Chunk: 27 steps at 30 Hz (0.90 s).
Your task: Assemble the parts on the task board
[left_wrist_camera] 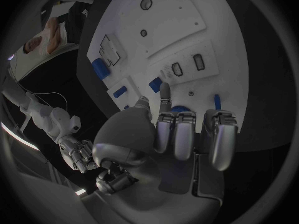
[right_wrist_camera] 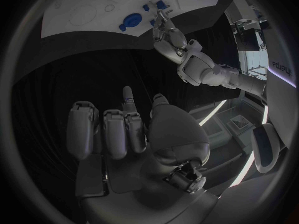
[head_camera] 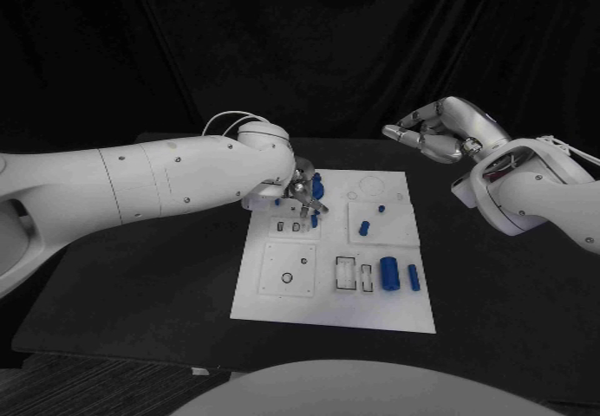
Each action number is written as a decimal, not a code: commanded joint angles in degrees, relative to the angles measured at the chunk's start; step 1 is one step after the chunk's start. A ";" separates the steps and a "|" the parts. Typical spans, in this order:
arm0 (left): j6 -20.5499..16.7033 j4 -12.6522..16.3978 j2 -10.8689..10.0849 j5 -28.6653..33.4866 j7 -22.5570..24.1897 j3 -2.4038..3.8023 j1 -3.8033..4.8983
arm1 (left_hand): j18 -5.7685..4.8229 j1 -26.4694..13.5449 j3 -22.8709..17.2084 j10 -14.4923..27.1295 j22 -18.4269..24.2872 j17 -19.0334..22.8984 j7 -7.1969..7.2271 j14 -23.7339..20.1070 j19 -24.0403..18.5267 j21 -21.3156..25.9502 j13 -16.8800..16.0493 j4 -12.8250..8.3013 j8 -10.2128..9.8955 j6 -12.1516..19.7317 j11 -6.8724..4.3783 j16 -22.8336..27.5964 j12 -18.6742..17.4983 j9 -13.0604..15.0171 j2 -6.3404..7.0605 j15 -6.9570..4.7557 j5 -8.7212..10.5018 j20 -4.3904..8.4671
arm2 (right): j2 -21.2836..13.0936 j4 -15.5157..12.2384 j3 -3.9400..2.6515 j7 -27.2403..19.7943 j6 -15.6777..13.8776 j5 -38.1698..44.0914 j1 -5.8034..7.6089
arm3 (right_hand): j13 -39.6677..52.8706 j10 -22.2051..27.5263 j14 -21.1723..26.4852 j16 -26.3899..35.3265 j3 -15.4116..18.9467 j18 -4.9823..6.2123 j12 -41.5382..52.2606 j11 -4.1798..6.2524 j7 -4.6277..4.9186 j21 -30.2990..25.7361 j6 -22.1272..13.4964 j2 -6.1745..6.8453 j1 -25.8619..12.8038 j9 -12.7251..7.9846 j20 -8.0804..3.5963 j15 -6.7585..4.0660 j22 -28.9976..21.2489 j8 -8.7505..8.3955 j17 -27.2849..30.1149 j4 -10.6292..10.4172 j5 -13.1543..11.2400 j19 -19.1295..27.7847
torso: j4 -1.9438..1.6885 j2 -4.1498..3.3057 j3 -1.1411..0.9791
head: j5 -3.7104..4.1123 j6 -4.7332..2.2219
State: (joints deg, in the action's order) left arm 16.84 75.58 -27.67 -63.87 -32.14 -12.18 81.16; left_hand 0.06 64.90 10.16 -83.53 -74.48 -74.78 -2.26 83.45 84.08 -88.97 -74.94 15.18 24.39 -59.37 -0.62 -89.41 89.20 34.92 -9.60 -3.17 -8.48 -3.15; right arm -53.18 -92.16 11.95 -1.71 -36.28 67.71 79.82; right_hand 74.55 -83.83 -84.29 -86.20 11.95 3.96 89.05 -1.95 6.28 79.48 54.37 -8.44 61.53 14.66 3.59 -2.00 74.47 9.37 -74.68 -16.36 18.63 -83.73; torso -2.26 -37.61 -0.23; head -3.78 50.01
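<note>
Left hand [head_camera: 300,192] at ten o'clock on white task board [head_camera: 328,303], apparently pinching a blue part [head_camera: 316,184]. Loose blue parts [head_camera: 390,274] at four o'clock, unassembled. Right hand [head_camera: 440,130] lifted off surface, curled, holding nothing.

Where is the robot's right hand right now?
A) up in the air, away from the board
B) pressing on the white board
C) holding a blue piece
A: the right hand hangs beyond the task board's far right corner, fingers curled in, holding nothing.
</note>
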 commanded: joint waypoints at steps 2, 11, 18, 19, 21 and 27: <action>-0.13 -0.17 0.30 0.39 0.54 0.05 -0.40 | -0.06 -0.02 -1.12 -6.47 -15.52 -15.22 -0.13 6.55 5.92 -1.03 -15.06 0.37 -0.99 -0.20 -0.55 -0.59 0.80 1.16 0.12 -0.53 0.86 0.41 | 0.16 0.16 -0.04 1.00 0.32 0.09 -0.25 | 15.45 -6.17 -4.71 -1.18 1.49 -1.50 0.95 -0.03 0.17 0.88 -0.05 0.15 0.97 -0.67 0.42 -0.07 12.29 -0.25 -10.63 -0.21 0.92 -2.51 | 0.05 -0.03 0.07 | -0.06 -0.01; -0.11 -0.46 0.44 0.39 0.55 0.05 -1.20 | -0.06 -0.13 -1.25 -6.47 -15.52 -15.22 -0.26 6.55 5.92 -1.03 -15.06 0.48 -1.60 0.02 -0.45 -0.59 0.80 1.25 0.03 -0.45 1.28 0.35 | 0.19 0.15 -0.04 0.97 0.38 0.09 -0.33 | 15.45 -6.17 -4.70 -1.15 1.49 -1.49 0.95 -0.04 0.18 0.83 -0.05 0.10 1.02 -0.68 0.43 -0.07 12.28 -0.25 -10.57 -0.22 0.97 -2.49 | 0.03 -0.02 0.12 | 0.00 -0.01; 0.21 -0.90 0.64 0.39 0.47 0.05 -1.53 | -0.06 -0.36 -1.27 -6.47 -15.52 -15.22 -0.37 6.55 5.92 -1.03 -15.06 0.64 -2.08 0.08 -0.36 -0.59 0.80 1.34 0.03 -0.38 1.82 0.28 | 0.15 0.12 -0.04 0.99 0.40 0.09 -0.37 | 15.45 -6.17 -4.70 -1.15 1.49 -1.49 0.95 -0.04 0.18 0.83 -0.05 0.10 1.02 -0.68 0.43 -0.07 12.28 -0.25 -10.57 -0.22 0.97 -2.49 | 0.03 0.00 0.08 | 0.07 -0.01; 0.27 -0.92 0.67 0.39 0.46 0.05 -1.56 | -0.06 -0.36 -1.27 -6.47 -15.52 -15.22 -0.37 6.55 5.92 -1.03 -15.06 0.64 -2.09 0.08 -0.36 -0.59 0.80 1.35 0.03 -0.38 1.84 0.28 | 0.15 0.12 -0.04 0.99 0.40 0.09 -0.38 | 15.45 -6.17 -4.70 -1.15 1.49 -1.49 0.95 -0.04 0.18 0.83 -0.05 0.10 1.02 -0.68 0.43 -0.07 12.28 -0.25 -10.57 -0.22 0.97 -2.49 | 0.04 0.00 0.09 | 0.05 -0.01; 0.43 -0.98 0.71 0.39 0.45 0.05 -1.66 | -0.06 -0.36 -1.27 -6.47 -15.52 -15.22 -0.37 6.55 5.92 -1.03 -15.06 0.64 -2.09 0.08 -0.36 -0.59 0.80 1.35 0.03 -0.38 1.84 0.28 | 0.18 0.12 -0.04 1.02 0.42 0.09 -0.40 | 15.45 -6.17 -4.70 -1.15 1.49 -1.49 0.95 -0.04 0.18 0.83 -0.05 0.10 1.02 -0.68 0.43 -0.07 12.28 -0.25 -10.57 -0.22 0.97 -2.49 | 0.04 0.00 0.10 | 0.02 -0.01; 0.63 -1.26 0.87 0.39 0.54 0.05 -1.95 | -0.06 -0.35 -1.31 -6.47 -15.52 -15.22 -0.38 6.55 5.92 -1.03 -15.06 0.62 -2.19 0.07 -0.34 -0.59 0.80 1.38 0.04 -0.36 1.93 0.26 | 0.28 0.19 -0.04 1.08 0.47 0.09 -0.45 | 15.45 -6.17 -4.70 -1.15 1.49 -1.49 0.95 -0.04 0.18 0.83 -0.05 0.10 1.02 -0.68 0.43 -0.07 12.28 -0.25 -10.57 -0.22 0.97 -2.49 | 0.03 0.01 0.10 | 0.00 -0.01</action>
State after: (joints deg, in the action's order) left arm 16.95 74.37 -26.96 -63.83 -32.13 -12.18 79.32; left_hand 0.06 64.87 9.53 -83.53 -74.48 -74.78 -2.27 83.45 84.08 -88.97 -74.95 15.81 22.84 -59.36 -0.61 -89.41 89.20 35.19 -9.58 -3.17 -7.44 -3.16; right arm -52.93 -91.98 11.95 -1.64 -35.99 67.71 79.54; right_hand 74.55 -83.83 -84.29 -86.20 11.95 3.95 89.05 -1.95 6.28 79.48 54.37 -8.44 61.53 14.66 3.59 -2.00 74.47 9.37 -74.68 -16.36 18.64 -83.73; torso -2.22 -37.61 -0.12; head -3.74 49.99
